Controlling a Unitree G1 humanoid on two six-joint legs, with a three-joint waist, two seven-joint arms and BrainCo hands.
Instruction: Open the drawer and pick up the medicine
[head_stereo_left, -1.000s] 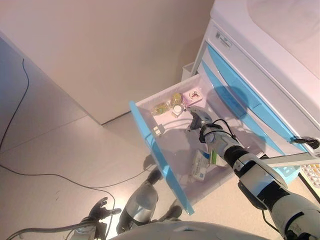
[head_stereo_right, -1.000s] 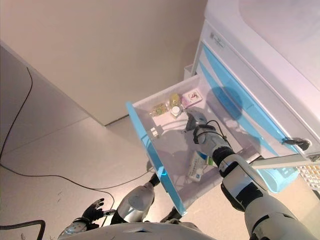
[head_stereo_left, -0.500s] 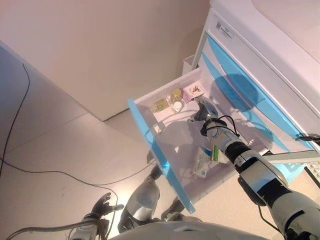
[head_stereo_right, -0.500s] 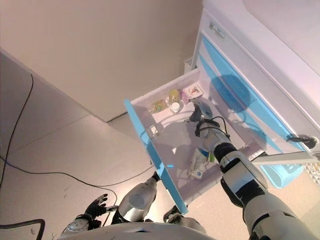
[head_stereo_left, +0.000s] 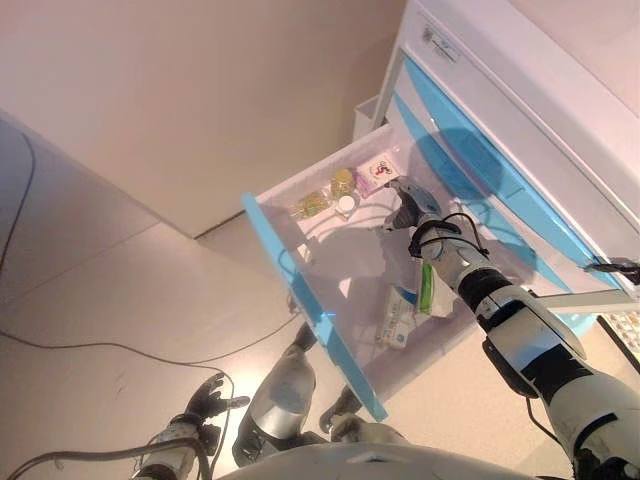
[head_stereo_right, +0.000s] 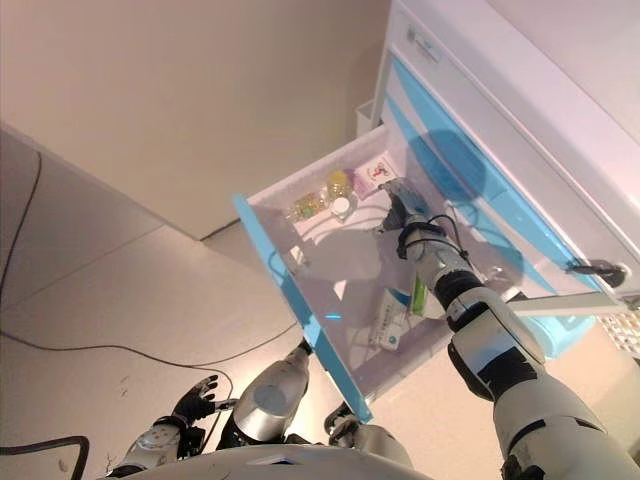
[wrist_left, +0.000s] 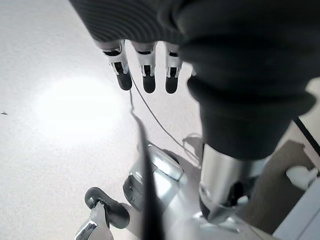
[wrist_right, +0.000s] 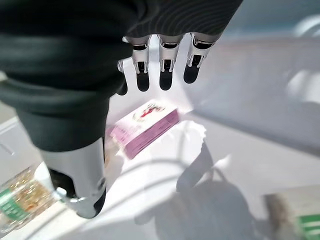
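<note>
The white drawer (head_stereo_left: 320, 240) with a blue front (head_stereo_left: 300, 300) is pulled out of the cabinet (head_stereo_left: 520, 130). At its far end lie a pink medicine box (head_stereo_left: 380, 170), a white-capped bottle (head_stereo_left: 346, 205) and two yellowish bottles (head_stereo_left: 310, 205). A white and green box (head_stereo_left: 400, 315) lies nearer the front. My right hand (head_stereo_left: 408, 205) hovers open inside the drawer, just short of the pink box (wrist_right: 145, 127), touching nothing. My left hand (head_stereo_left: 205, 400) hangs open low by the floor.
The cabinet has more blue-fronted drawers (head_stereo_left: 480, 170), all shut, above the pulled-out one. A beige wall (head_stereo_left: 200, 100) stands to the left. A small white bin (head_stereo_left: 365, 115) sits between wall and cabinet. Pale floor (head_stereo_left: 100, 290) spreads in front.
My right hand has moved deeper into the drawer, from the middle toward the pink box at the far end. The camera has shifted a little. The left hand stays low.
</note>
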